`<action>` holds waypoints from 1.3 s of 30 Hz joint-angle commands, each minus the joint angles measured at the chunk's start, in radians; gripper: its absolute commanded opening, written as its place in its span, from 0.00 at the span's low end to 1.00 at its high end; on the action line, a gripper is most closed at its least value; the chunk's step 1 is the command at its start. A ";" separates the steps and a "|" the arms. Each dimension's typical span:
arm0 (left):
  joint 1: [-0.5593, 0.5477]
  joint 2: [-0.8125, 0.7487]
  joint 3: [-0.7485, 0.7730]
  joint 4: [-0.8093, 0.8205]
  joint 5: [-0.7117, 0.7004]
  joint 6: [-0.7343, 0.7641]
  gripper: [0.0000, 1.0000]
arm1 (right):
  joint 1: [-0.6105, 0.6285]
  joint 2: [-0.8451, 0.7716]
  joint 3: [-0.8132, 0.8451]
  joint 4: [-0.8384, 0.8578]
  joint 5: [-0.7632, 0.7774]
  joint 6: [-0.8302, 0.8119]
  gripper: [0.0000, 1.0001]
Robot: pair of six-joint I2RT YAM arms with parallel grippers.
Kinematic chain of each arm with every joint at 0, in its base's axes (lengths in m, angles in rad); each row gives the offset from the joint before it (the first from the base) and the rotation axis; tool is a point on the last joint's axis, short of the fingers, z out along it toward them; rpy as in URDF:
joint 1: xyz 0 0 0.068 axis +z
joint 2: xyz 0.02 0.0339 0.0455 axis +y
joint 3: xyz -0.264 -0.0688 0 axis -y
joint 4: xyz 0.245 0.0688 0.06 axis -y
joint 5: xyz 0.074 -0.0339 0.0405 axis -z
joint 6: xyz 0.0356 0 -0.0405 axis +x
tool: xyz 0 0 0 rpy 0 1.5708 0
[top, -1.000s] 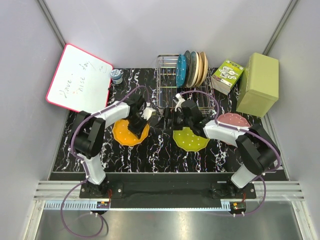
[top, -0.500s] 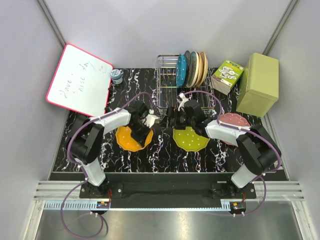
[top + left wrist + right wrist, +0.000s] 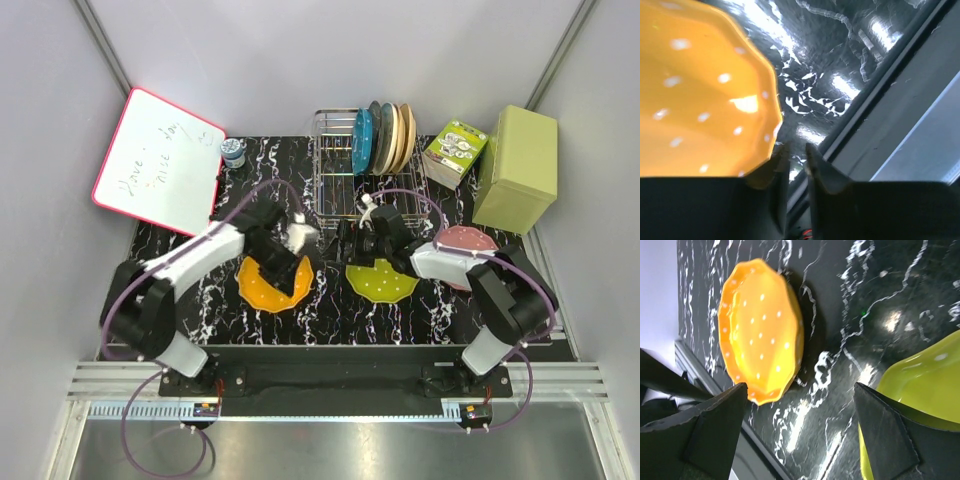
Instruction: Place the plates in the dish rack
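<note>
We log the left tool narrowly parted, nothing between, beside the orange plate rim at lower centre. Right tool wide, empty; yellow-green plate lower right.

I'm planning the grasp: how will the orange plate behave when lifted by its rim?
The orange plate looks glossy and thin, so probably light, stiff and somewhat slippery. Its scalloped rim may offer purchase. It appears to lie flat on the marbled table, so rolling seems unlikely.
</note>
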 commanded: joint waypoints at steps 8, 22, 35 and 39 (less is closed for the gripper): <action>0.474 -0.209 -0.164 0.406 0.064 -0.396 0.70 | 0.056 0.163 0.063 0.055 0.044 0.074 0.90; 0.653 -0.388 -0.451 0.589 -0.138 -0.573 0.70 | 0.146 0.321 0.138 0.058 0.017 0.106 0.88; 0.666 -0.157 -0.399 0.499 -0.078 -0.554 0.50 | 0.171 0.352 0.152 0.020 0.025 0.129 0.88; 0.664 -0.139 -0.422 0.505 -0.054 -0.564 0.43 | 0.177 0.363 0.160 0.009 0.017 0.141 0.88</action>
